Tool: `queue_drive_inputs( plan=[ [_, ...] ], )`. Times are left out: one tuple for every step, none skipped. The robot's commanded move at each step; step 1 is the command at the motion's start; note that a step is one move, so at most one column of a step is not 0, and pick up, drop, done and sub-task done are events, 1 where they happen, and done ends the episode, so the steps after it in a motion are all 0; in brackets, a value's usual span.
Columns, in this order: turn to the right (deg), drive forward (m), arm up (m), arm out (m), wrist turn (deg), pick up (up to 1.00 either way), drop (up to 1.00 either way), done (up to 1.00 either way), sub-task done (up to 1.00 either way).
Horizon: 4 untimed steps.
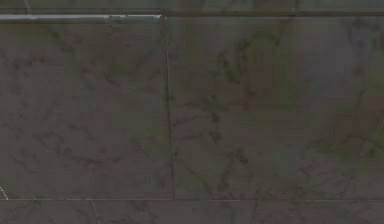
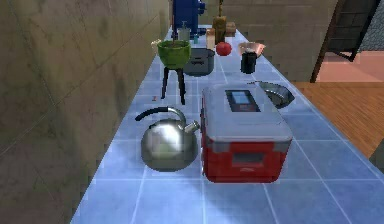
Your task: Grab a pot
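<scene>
Pot: dark grey round metal pot (image 2: 201, 63), far along the blue-tiled bench (image 2: 320, 150), just beside a green bowl (image 2: 172, 50).
Handling: probably stiff, fairly heavy, smooth-walled; the rim looks like the best hold.
Nearer: shiny steel kettle (image 2: 167, 142).
Gripper: state cannot be told.

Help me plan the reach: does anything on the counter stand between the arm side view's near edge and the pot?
Yes. The dark pot sits far back on the blue-tiled counter. Nearer, a metal kettle and a red box with a grey lid stand side by side in between, leaving only a narrow gap.
</scene>
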Motion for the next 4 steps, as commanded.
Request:
queue_drive_inputs(
  plan=[
    [0.0, 0.0, 0.5, 0.0, 0.0, 0.0, 0.0, 0.0, 0.0],
    [0.0, 0.0, 0.38, 0.0, 0.0, 0.0, 0.0, 0.0, 0.0],
    [0.0, 0.0, 0.0, 0.14, 0.0, 0.0, 0.0, 0.0, 0.0],
    [0.0, 0.0, 0.0, 0.0, 45.0, 0.0, 0.0, 0.0, 0.0]
  ],
)
